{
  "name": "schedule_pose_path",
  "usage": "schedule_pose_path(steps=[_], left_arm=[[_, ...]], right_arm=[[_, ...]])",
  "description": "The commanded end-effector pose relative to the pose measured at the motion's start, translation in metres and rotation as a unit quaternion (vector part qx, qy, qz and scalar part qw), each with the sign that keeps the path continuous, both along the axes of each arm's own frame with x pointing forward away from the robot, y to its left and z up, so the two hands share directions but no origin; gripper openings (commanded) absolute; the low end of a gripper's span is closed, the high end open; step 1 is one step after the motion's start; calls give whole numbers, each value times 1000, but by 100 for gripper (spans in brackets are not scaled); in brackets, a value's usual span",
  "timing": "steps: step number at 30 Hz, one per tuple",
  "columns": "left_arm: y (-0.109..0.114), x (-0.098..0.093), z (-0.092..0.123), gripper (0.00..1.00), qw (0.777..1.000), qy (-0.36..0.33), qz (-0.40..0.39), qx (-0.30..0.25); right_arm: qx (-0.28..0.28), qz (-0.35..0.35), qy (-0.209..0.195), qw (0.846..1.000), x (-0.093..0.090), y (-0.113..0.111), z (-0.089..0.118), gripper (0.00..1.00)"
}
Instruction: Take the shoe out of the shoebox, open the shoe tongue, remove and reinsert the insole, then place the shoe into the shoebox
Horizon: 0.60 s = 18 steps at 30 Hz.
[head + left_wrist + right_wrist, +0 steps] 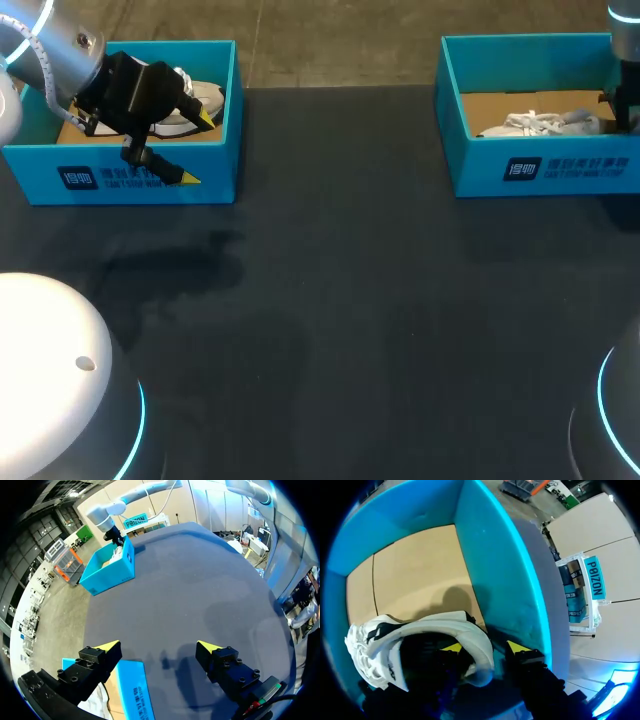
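A robot test lab, set up for a two-arm handling trial.
Two robot arms, the left arm (50,50) and the right arm (625,30), flank a dark matte bench (350,300). Their rounded bases (60,380) carry glowing blue rings. Matching teal cartons, the left shoebox (150,175) and the right shoebox (540,170), sit at the bench's far corners.

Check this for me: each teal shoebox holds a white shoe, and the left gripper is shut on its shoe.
Wrong on the grip: the left wrist view shows the left gripper open, spread wide astride the left shoebox wall, not shut on the left shoe. The rest stands: the right shoebox, also teal, holds the right shoe, white too.
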<state>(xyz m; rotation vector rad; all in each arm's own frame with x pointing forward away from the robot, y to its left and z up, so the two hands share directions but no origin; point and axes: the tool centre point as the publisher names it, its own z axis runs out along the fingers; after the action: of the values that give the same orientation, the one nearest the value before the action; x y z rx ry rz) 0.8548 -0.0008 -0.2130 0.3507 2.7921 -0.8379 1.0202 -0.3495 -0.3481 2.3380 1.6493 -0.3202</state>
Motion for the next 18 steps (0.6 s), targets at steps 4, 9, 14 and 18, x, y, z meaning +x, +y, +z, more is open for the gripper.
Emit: schedule_pose_path(steps=[4, 9, 14, 18], left_arm=[[0, -1, 1, 100, 1000, 0, 0, 2], [0, -1, 1, 100, 1000, 0, 0, 2], [0, -1, 1, 100, 1000, 0, 0, 2], [0, -1, 1, 100, 1000, 0, 0, 2]], right_arm=[[9, 19, -21, 1000, -13, 6, 30, 63], [23, 35, -42, 998, -16, 17, 54, 65], [63, 47, -60, 995, -25, 31, 76, 70], [76, 68, -74, 992, -34, 42, 92, 70]])
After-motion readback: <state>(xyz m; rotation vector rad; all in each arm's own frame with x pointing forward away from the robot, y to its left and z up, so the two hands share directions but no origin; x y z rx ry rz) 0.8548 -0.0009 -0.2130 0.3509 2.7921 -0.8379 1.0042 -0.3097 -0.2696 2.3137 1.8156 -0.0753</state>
